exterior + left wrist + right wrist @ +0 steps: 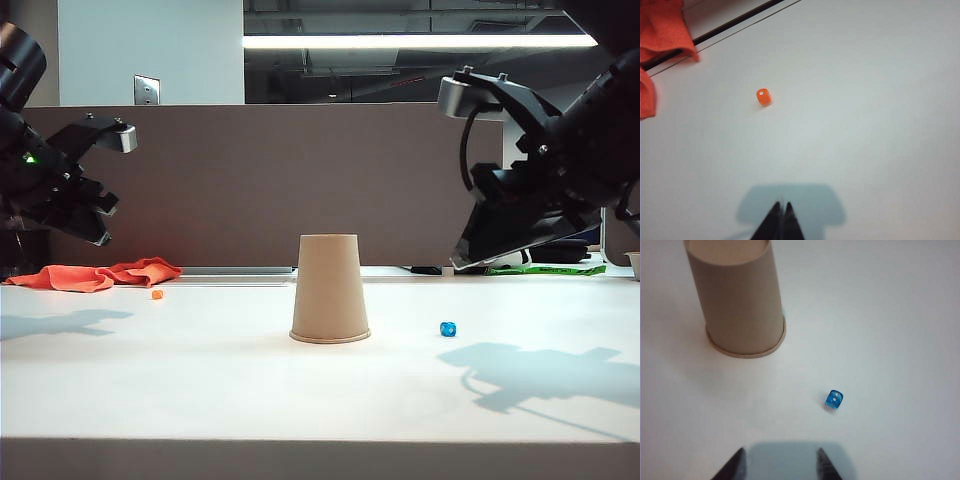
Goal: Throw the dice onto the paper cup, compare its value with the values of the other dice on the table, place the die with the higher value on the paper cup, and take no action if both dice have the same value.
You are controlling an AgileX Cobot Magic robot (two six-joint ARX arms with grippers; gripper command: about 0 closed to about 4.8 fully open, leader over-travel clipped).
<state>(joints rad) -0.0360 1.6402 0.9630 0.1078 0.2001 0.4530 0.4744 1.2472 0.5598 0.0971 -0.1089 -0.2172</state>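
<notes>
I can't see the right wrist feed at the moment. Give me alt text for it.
The blue die lies alone on the white table, two pale dots on its top face, with the open right gripper above the table short of it and holding nothing. Beyond the die, the paper cup stands upside down, rim on the table.

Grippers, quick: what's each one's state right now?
Left gripper: closed, empty, above the table short of the orange die.
Right gripper: fingers open, empty, above the table near the blue die and paper cup.
</notes>
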